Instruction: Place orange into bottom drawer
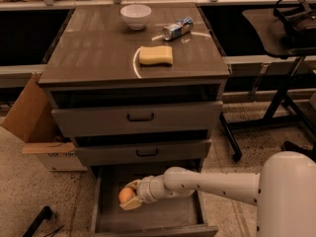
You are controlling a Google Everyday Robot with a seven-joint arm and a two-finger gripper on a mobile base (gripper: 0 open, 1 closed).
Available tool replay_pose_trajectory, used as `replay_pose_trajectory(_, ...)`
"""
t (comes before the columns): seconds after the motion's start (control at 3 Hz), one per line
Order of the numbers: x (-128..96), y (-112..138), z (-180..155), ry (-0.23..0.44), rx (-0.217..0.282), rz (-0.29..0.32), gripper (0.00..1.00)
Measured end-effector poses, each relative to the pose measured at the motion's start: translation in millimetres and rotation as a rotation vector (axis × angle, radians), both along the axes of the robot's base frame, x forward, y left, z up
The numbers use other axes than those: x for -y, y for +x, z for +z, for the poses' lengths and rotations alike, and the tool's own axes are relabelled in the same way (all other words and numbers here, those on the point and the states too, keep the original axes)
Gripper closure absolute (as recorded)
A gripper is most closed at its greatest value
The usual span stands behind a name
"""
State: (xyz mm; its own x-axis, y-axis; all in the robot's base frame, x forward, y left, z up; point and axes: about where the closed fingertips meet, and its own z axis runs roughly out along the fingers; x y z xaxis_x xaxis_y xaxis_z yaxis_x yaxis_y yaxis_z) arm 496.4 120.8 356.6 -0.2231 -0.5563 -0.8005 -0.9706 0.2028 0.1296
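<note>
The orange (125, 195) is small, round and smooth, held in my gripper (129, 196) inside the open bottom drawer (148, 221). The drawer is the lowest of three grey-brown cabinet drawers and is pulled out, showing a plain grey floor. My white arm (212, 183) reaches in from the right. The gripper is shut on the orange at the drawer's left side, low over the floor. Whether the orange touches the floor is hidden.
Two drawers with black handles (140, 117) sit above. On the cabinet top are a yellow sponge (155, 55), a white bowl (136, 16) and a lying can (177, 28). A cardboard box (34, 122) stands left; a black stand (276, 98) is right.
</note>
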Motion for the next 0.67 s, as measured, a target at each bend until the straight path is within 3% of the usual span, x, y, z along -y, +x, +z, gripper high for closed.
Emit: replay_pose_trajectory(0.67, 1.4, 1.7, -5.2, -0.006, -0.004, -0.012, 1.00)
